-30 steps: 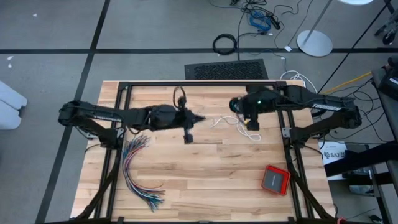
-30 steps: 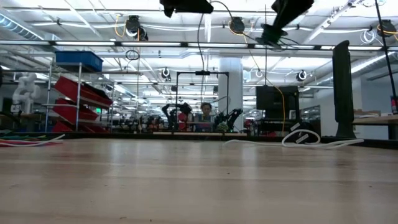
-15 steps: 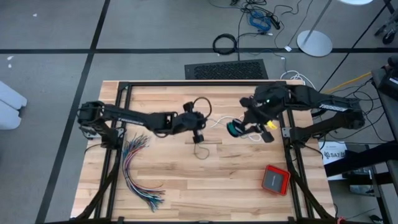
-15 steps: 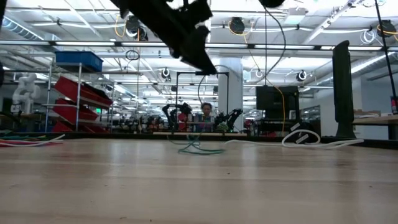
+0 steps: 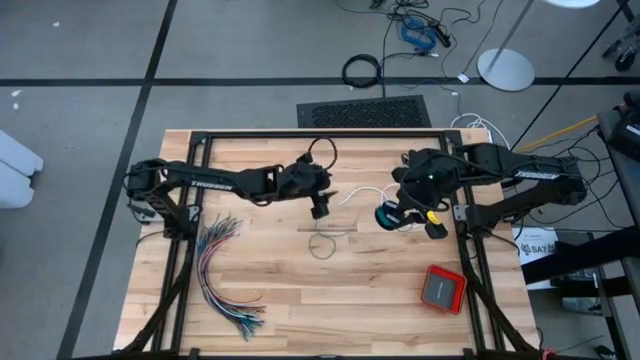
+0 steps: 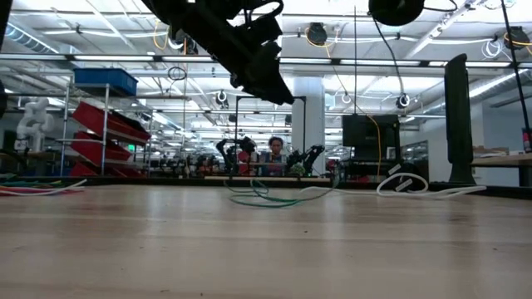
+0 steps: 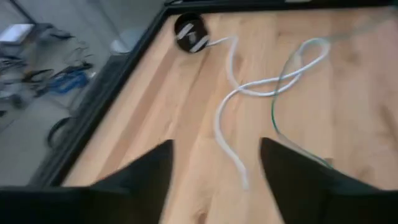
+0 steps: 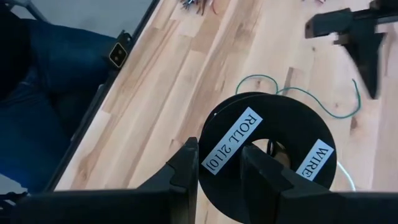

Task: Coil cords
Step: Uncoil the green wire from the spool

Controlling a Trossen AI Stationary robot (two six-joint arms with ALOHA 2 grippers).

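Observation:
A thin teal-green cord [image 5: 322, 242] lies in loose loops on the wooden table's middle [image 6: 266, 199], and one run leads toward a black spool [image 8: 273, 155] labelled "ROLL" and "WIRE". My right gripper [image 8: 221, 168] is shut on that spool, above the table right of centre [image 5: 392, 215]. My left gripper [image 5: 320, 208] hangs open above the cord's far side, touching nothing [image 7: 214, 180]. In front of it a white cord [image 7: 231, 106] snakes to a small black roll [image 7: 189, 32] near the frame's corner. My right gripper has the spool by the near part of its labelled flange [image 8: 224, 152]. One finger [image 8: 186, 165] stands at the rim's outer edge and the other [image 8: 258, 171] lies over the labelled face. The spool is lifted clear of the table. The flange hides where the pads bear.
A fanned bundle of many-coloured wires [image 5: 225, 275] lies at the near left. A red flat box [image 5: 442, 288] sits at the near right. Black frame rails [image 5: 300, 135] border the table. A person's leg in blue cloth [image 8: 43, 99] shows past the near edge.
My left gripper went toward the table's right edge and down. The green cord, which half a second ago hung from it, has dropped and now lies slack on the table. My right gripper carried the spool toward the near edge and turned it.

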